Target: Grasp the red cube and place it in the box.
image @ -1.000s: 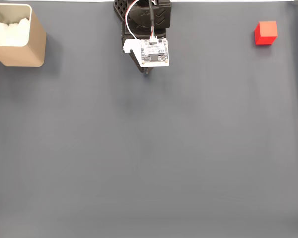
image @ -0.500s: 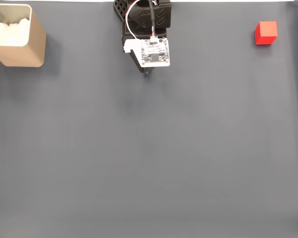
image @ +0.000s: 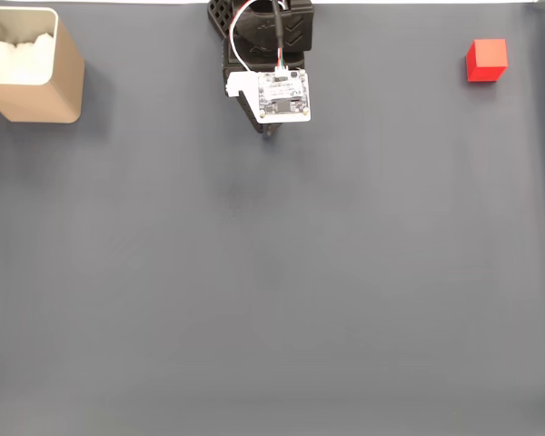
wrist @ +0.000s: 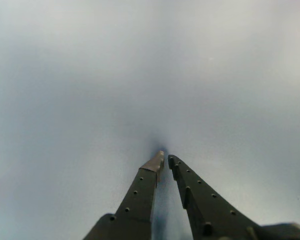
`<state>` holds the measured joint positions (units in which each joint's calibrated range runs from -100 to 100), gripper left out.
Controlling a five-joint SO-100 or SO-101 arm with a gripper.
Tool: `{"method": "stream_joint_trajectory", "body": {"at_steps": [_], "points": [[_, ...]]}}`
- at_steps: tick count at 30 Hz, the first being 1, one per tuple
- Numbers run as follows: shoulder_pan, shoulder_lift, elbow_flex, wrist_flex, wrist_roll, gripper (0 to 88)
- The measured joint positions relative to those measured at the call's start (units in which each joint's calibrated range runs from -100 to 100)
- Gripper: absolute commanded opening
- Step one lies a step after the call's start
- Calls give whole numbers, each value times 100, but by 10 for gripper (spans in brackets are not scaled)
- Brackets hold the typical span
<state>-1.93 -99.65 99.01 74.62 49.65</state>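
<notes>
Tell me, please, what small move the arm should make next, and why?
Probably swing toward the cube, opening the jaws on the way. In the fixed view the cube sits far to the right of the arm, untouched, while the box stands at the far left. In the wrist view the gripper is nearly closed over bare mat, holding nothing.

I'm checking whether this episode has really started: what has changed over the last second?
Almost nothing. The arm's white board crept slightly rightward in the fixed view early on, then held. The gripper took hold of nothing; its tips are nearly together. The red cube and the box stayed put.
</notes>
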Motion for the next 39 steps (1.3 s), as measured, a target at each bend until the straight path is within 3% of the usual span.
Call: {"method": "stream_joint_trajectory", "body": {"at_steps": [11,26,39], "points": [[0,0,0,-127,-10,0],[0,408,-226,-1838,-376,0],[-237,1841,-1863,-2045,-454,0]]}}
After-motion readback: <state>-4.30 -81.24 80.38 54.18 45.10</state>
